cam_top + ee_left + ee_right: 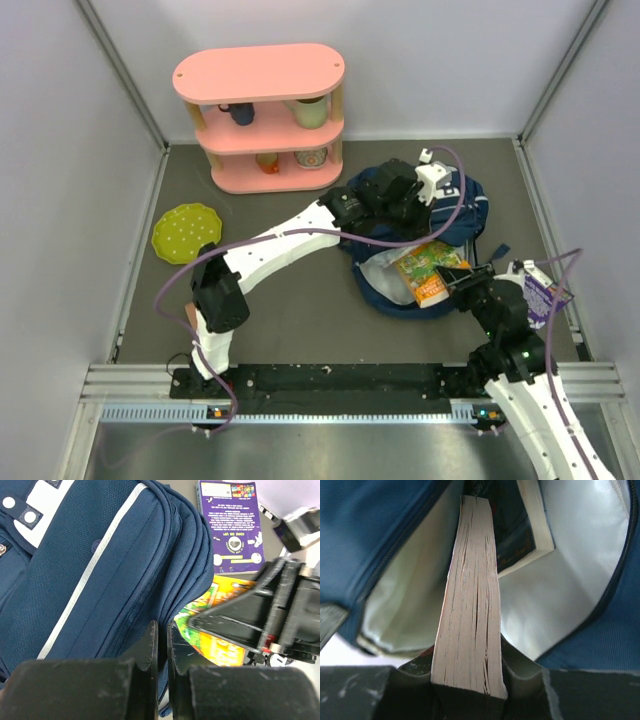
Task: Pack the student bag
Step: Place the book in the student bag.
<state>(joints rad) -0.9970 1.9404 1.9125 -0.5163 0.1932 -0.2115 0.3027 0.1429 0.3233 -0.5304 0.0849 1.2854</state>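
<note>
- The student bag [468,218] lies right of centre on the table [300,320]. Its mouth is turned to the near side and shows pale lining.
- It is soft, limp fabric and will likely sag and fold under a push. The rim of the mouth along the zip, or a strap, looks the sound place to take hold; the flat panels would only bunch.
- The left gripper [161,632] sits at the bag's edge with its jaws all but together. Whether a fold of fabric is pinched between them, the wrist view does not settle.
- The right gripper [470,672] is clamped on a paperback book [472,590], which points into the mouth. Another book [532,525] lies inside.
- The paperback looks stiff and fairly light; the lining may snag its corners.
- A purple booklet [545,293] lies near right of the bag.
</note>
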